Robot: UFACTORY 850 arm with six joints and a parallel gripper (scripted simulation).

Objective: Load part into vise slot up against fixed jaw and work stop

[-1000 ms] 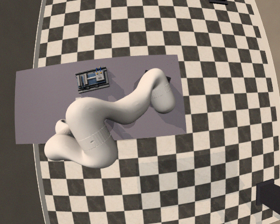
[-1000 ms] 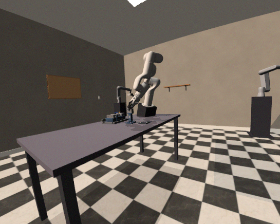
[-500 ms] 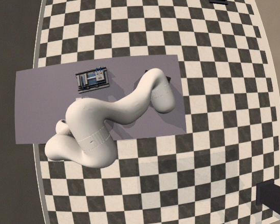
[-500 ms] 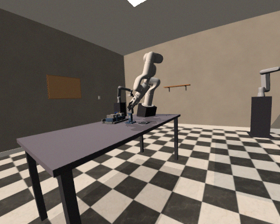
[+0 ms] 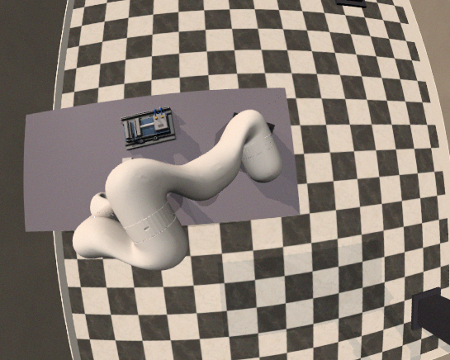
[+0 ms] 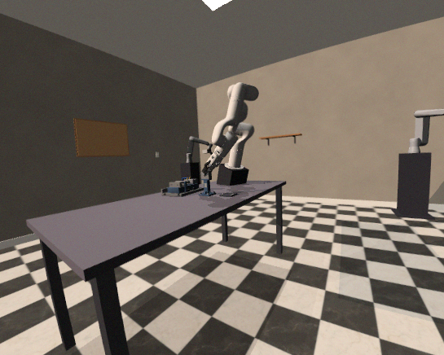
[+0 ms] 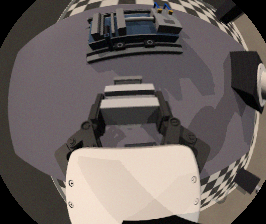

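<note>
My gripper (image 7: pixel 129 100) is shut on the part (image 7: pixel 127 102), a grey block that spans the gap between the two dark fingers in the wrist view. In the exterior view the gripper (image 6: pixel 208 170) hangs tilted just above the blue V-block (image 6: pixel 206 190), and I cannot tell whether the part touches it. The vise (image 7: pixel 136 30) lies ahead of the fingers with its jaws apart; it also shows in the exterior view (image 6: pixel 181 188) and from above (image 5: pixel 148 127). The flat dark infeed plate (image 6: pixel 228 195) lies to the right of the V-block. From above, the arm hides the gripper and the part.
The arm's base block (image 6: pixel 232 176) stands behind the V-block at the table's far end. A second small arm on a dark stand (image 6: pixel 190 163) is behind the vise. Another arm on a pedestal (image 6: pixel 414 183) stands far to the right, off the table.
</note>
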